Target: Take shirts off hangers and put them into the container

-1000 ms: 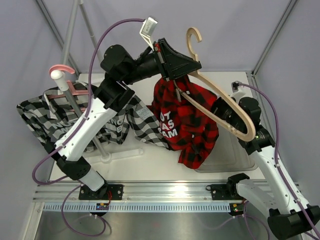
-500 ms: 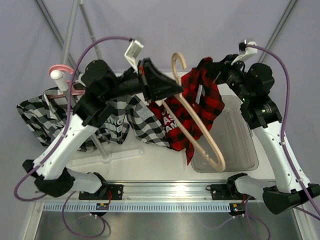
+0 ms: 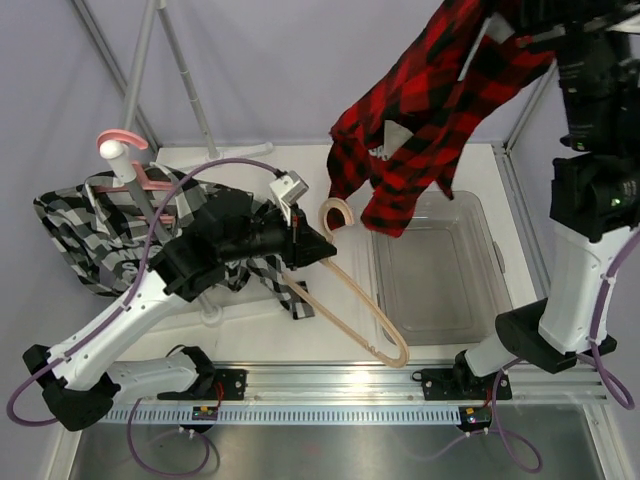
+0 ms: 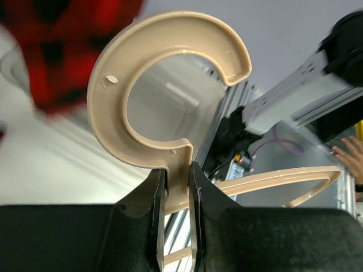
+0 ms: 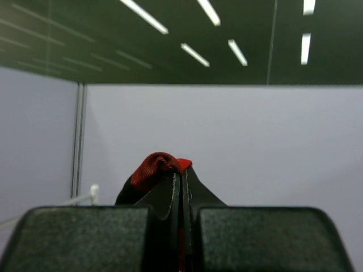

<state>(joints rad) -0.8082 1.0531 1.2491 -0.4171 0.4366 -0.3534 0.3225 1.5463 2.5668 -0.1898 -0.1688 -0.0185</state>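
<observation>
High over the table hangs the red-and-black shirt [image 3: 425, 110], with my right gripper [image 3: 512, 22] shut on a bunched fold of its red cloth [image 5: 154, 165] at the top right; its fingers [image 5: 182, 177] are pressed together. It dangles above the far end of the container [image 3: 440, 290]. The beige hanger [image 3: 368, 302] is bare. My left gripper [image 3: 318, 245] is shut on its neck just under the hook [image 4: 113, 113], fingers [image 4: 177, 173] on either side, and holds it well above the table. The black-and-white shirt [image 3: 80, 235] hangs on the pink hanger [image 3: 125, 140] at left.
The grey rack pole [image 3: 150, 205] slants across the left side, its white base [image 3: 235, 305] on the table under my left arm. The cage's metal posts stand at the back corners. The aluminium rail [image 3: 340, 380] with both arm bases runs along the near edge.
My right arm has swung up and right, pulling the red shirt off the beige hanger. My left arm has dropped toward the table with the now bare hanger.
</observation>
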